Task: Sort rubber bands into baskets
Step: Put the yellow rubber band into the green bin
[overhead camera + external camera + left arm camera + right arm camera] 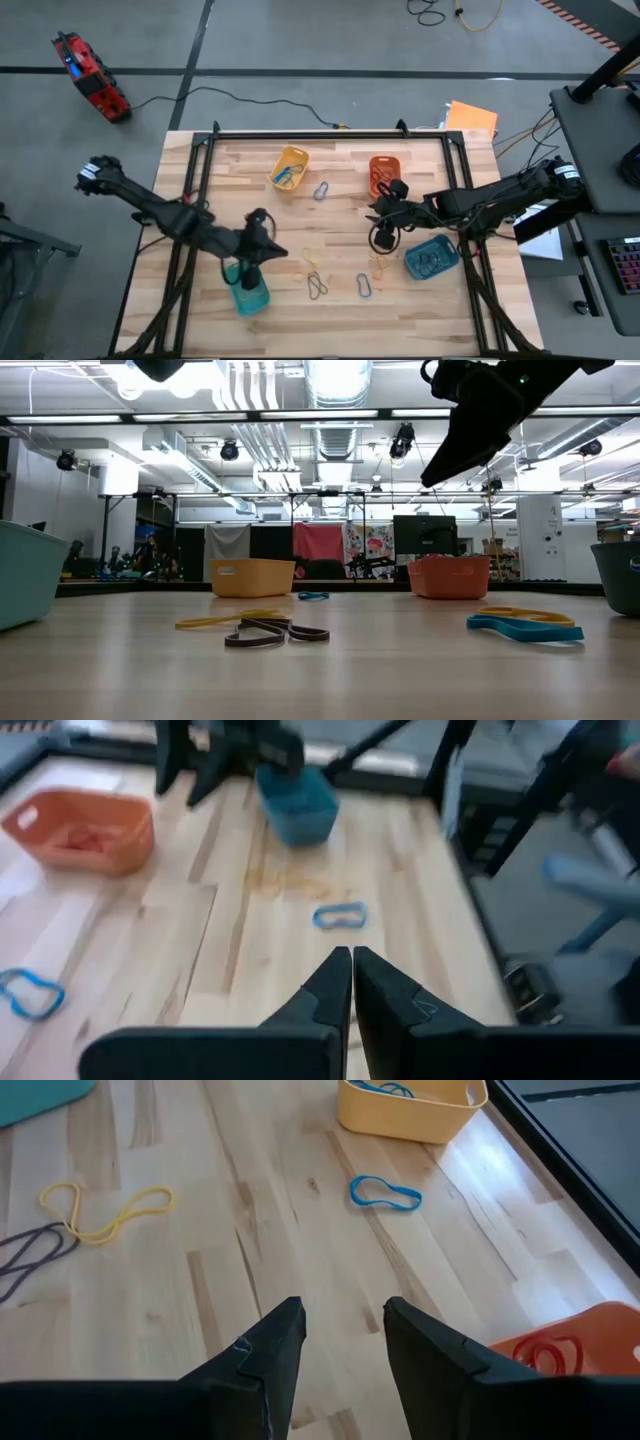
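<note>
Four baskets stand on the wooden table: yellow (pixel 290 165), orange (pixel 384 175), blue-teal (pixel 432 258) and teal-green (pixel 247 290). Loose rubber bands lie flat between them: a blue one (pixel 385 1192) near the yellow basket, a yellow one (pixel 105 1210), a grey one (pixel 317 285), another blue one (pixel 364 285) and pale orange ones (pixel 380 268). My left gripper (pixel 350 970) (pixel 278 252) is shut and holds nothing, raised above the teal-green basket. My right gripper (pixel 345 1320) hangs open and holds nothing, above the table between the orange and blue-teal baskets (pixel 374 213).
Blue bands lie in the yellow basket (pixel 410 1105) and red ones in the orange basket (pixel 570 1345). A black frame (pixel 330 132) runs round the table's edge. A red device (pixel 90 75) and cables lie on the floor beyond the far edge.
</note>
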{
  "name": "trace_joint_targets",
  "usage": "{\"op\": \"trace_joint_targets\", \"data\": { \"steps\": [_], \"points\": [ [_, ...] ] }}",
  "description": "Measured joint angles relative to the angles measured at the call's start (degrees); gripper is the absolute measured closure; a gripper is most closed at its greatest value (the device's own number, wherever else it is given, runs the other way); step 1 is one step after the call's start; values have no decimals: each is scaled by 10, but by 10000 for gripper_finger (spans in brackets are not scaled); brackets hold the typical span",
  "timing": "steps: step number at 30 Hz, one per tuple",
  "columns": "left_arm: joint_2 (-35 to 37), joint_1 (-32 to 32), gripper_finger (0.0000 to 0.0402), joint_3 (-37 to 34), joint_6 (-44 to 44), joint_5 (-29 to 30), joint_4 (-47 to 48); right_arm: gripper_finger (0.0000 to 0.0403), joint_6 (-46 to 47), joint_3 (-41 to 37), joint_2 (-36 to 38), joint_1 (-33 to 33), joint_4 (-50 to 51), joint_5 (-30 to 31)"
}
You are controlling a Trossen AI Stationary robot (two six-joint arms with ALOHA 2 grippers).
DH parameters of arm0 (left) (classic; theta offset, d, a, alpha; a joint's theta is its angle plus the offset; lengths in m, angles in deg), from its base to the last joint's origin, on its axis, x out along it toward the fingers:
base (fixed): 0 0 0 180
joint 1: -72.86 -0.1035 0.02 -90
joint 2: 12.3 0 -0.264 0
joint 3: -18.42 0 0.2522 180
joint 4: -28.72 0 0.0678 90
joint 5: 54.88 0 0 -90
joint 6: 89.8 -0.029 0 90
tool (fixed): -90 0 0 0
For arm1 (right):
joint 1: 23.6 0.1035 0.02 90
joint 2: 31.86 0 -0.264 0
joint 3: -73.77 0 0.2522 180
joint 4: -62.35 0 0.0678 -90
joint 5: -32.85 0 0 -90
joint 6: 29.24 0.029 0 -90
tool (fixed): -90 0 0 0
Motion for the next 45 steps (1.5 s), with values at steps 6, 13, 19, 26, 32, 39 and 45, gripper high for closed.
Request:
{"op": "trace_joint_targets", "data": {
  "steps": [6,13,19,26,32,39,45],
  "points": [
    [-81,-21,401,0,-1,-1,2,273,1,-2,0,0,0,0],
    [-180,-27,401,0,14,-3,-2,264,2,-2,0,0,0,0],
    [-259,-27,369,-1,47,-37,-5,259,7,-2,0,0,0,-6],
    [-308,-28,283,-1,64,-39,-41,263,8,-2,0,0,0,-15],
    [-332,-35,235,-1,63,-56,-56,255,8,-2,0,0,0,-16],
    [-360,-38,228,-1,64,-74,-88,258,8,-2,0,0,0,-16],
    [-381,-42,228,-1,69,-78,-96,255,7,-3,0,0,0,-17]
  ]
}}
